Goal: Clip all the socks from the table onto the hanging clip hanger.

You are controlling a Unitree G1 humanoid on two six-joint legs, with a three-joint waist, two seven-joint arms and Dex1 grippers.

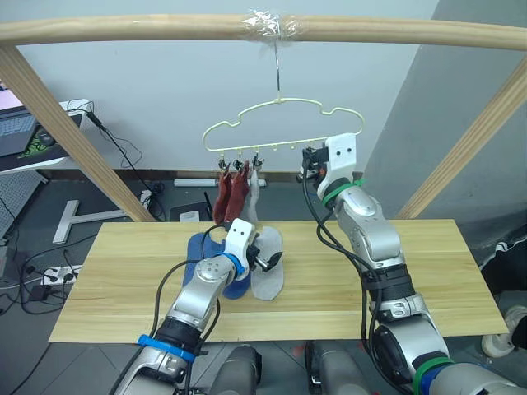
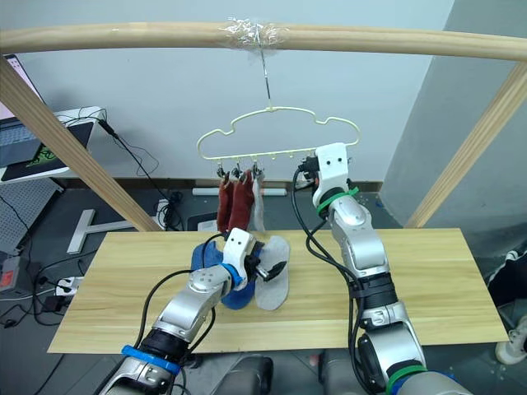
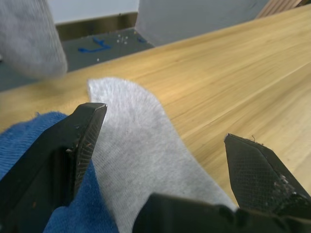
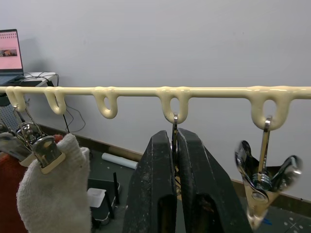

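The pale yellow-green clip hanger (image 1: 280,123) hangs by its hook from a wooden pole. Two rust red socks (image 1: 230,193) and a light grey sock (image 1: 254,197) hang from its left three clips. On the table (image 1: 428,271) lie a light grey sock (image 1: 270,276) and, to its left, blue socks (image 1: 198,251). My left gripper (image 1: 268,262) is open just over the grey sock (image 3: 146,160), one finger on each side. My right gripper (image 4: 176,145) is raised to the hanger's right group and shut on a metal clip (image 4: 174,124). An empty clip (image 4: 265,174) hangs beside it.
The thick wooden pole frame (image 1: 123,29) spans overhead, with slanted legs at both sides of the table. A desk with a laptop (image 1: 16,132) stands far left. Cables and a power strip (image 1: 58,271) lie on the floor there. The table's right half is bare wood.
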